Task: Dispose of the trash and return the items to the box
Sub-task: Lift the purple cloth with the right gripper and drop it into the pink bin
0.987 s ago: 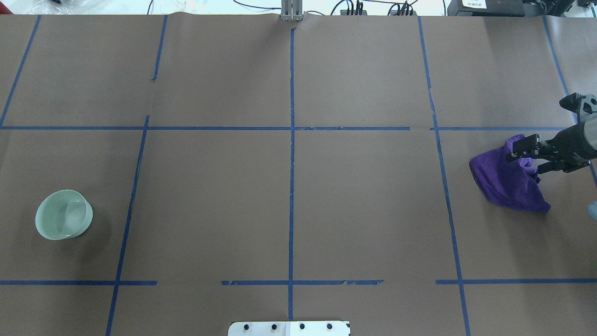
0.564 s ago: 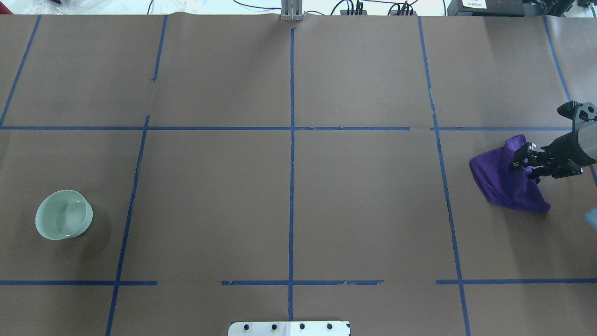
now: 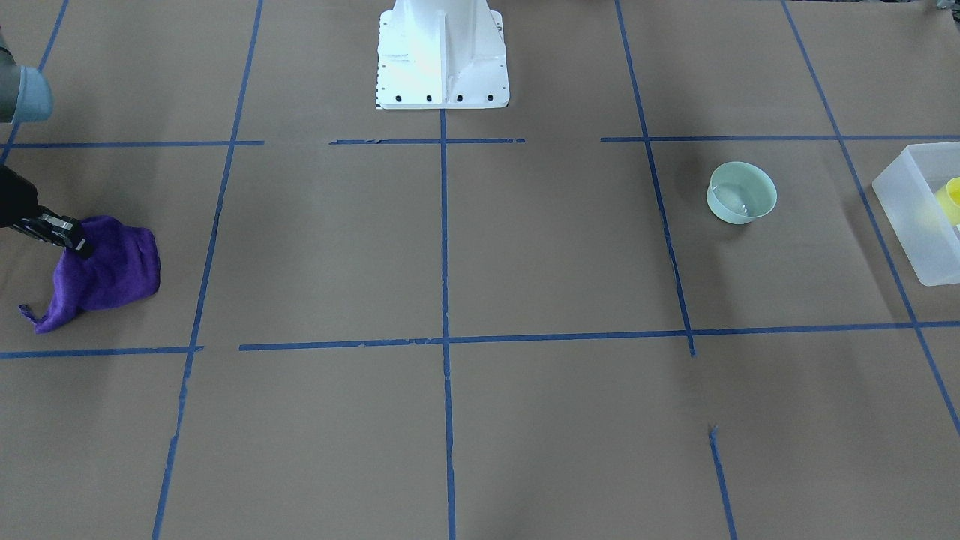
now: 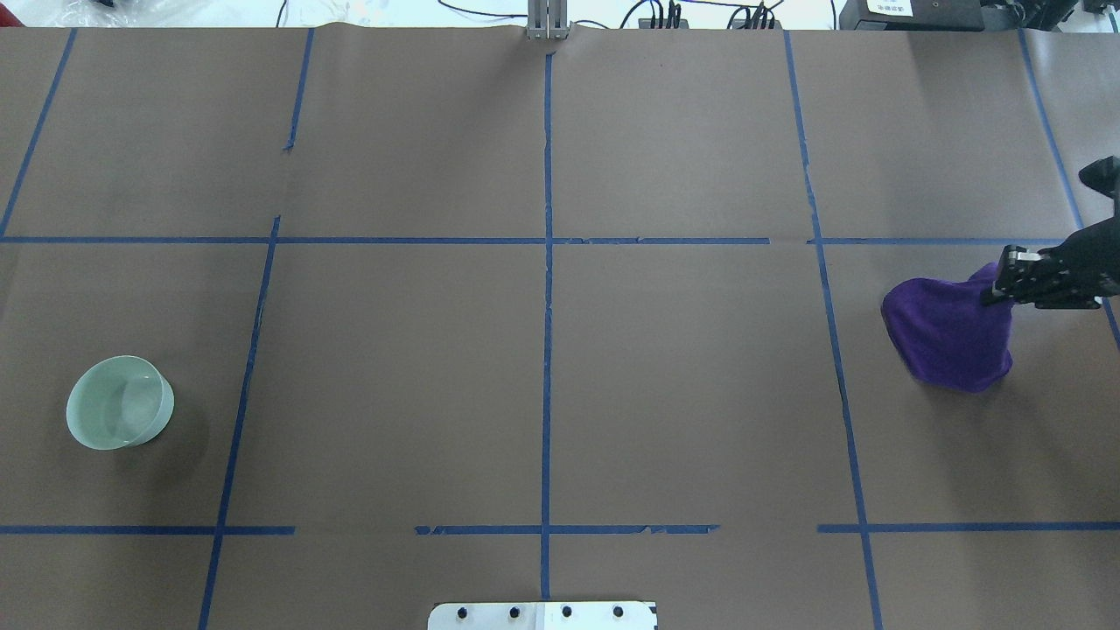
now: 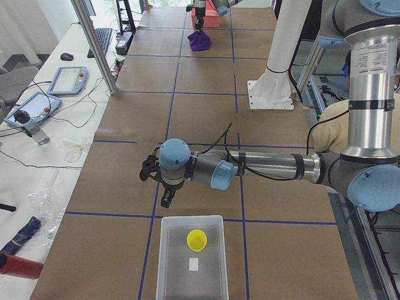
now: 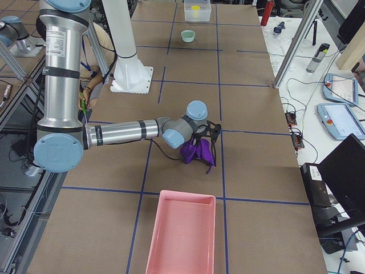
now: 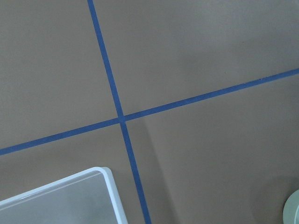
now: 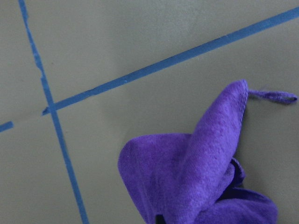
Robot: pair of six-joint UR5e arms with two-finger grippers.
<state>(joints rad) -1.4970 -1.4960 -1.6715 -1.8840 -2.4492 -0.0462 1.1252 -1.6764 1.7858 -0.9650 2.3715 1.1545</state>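
Note:
The pale mint-green bowl (image 4: 120, 402) stands upright on the table's left side; it also shows in the front view (image 3: 741, 193). The frosted white box (image 3: 902, 214) sits at the left end, with the yellow cup (image 3: 951, 196) upright inside it (image 5: 197, 239). My right gripper (image 4: 999, 282) is shut on a raised fold of a purple cloth (image 4: 949, 337), whose lower part rests on the table. My left gripper (image 5: 165, 199) hangs over the table just beside the box (image 5: 161, 262); I cannot tell whether it is open or shut.
A pink tray (image 6: 181, 234) lies at the table's right end, near the cloth (image 6: 197, 153). The white robot base (image 3: 441, 52) stands at the middle of the robot's side. Blue tape lines grid the brown table cover.
My right gripper has shut on the purple cloth and drawn its top up and to the right, bunching it. The bowl has not moved.

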